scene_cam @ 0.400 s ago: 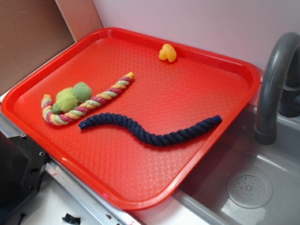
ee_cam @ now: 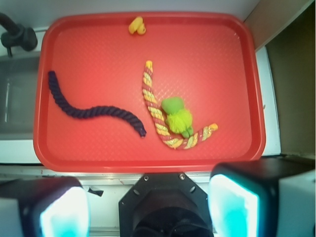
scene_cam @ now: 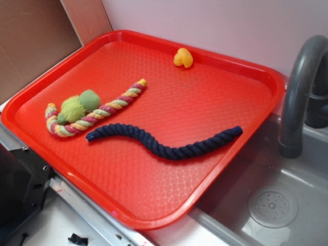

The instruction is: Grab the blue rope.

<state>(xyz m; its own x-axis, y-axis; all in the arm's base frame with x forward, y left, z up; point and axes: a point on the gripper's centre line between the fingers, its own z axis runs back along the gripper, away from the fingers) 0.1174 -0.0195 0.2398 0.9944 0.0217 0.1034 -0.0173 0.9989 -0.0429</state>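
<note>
The blue rope (scene_cam: 164,141) (ee_cam: 94,106) lies wavy and flat on the red tray (scene_cam: 215,169) (ee_cam: 64,158), a dark navy twisted length across the tray's front half. My gripper (ee_cam: 148,210) hovers high above the tray's near edge, well apart from the rope. It is open, with its two pale fingers (ee_cam: 232,207) spread wide and nothing between them. The gripper itself does not appear in the exterior view.
A shorter pink-yellow-green striped rope (scene_cam: 97,111) (ee_cam: 158,113) with green fuzzy balls (scene_cam: 79,105) lies beside the blue rope. A small yellow toy (scene_cam: 183,58) (ee_cam: 136,25) sits near the tray's far rim. A grey tap (scene_cam: 300,87) and sink (scene_cam: 271,205) stand right of the tray.
</note>
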